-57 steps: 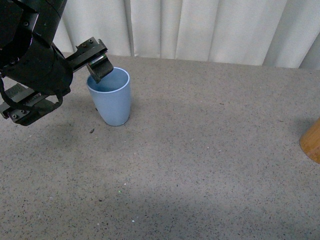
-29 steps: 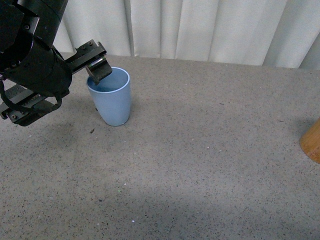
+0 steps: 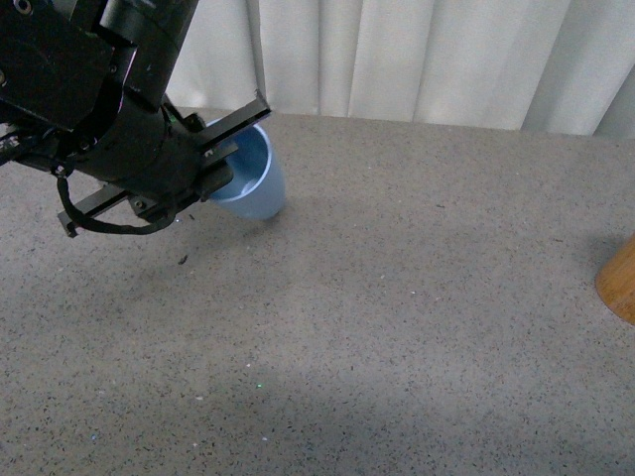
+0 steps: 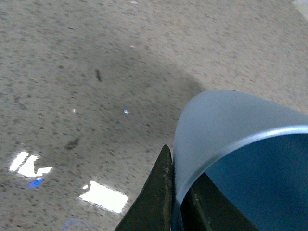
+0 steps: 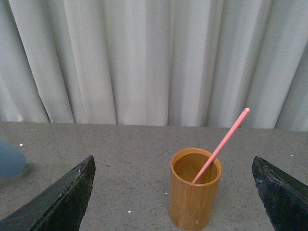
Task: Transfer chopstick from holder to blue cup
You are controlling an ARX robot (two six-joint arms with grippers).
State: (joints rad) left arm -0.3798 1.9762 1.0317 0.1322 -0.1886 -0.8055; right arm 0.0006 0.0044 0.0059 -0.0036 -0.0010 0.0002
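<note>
1. The pink chopstick (image 5: 221, 143) is leaning inside the wooden holder (image 5: 195, 192), low and centre-right in the right wrist view, its upper end sticking out past the rim toward the upper right.
2. In the front view only an edge of the holder (image 3: 620, 283) is showing, at the far right of the frame.
3. The blue cup (image 3: 255, 177) is sitting in the upper left of the front view, well apart from the holder and tilting with its mouth turned left.
4. The left gripper (image 3: 213, 164) is pinching the cup's rim: in the left wrist view one finger (image 4: 156, 202) is pressing the outer wall and the other is lying inside the cup (image 4: 226, 115).
5. The right gripper (image 5: 172, 166) is hanging wide apart and holding nothing, its fingers (image 5: 67, 192) framing the holder from either lower corner.
6. The speckled grey table (image 3: 417, 347) is carrying everything, with a white curtain (image 3: 417, 55) hanging behind it.
</note>
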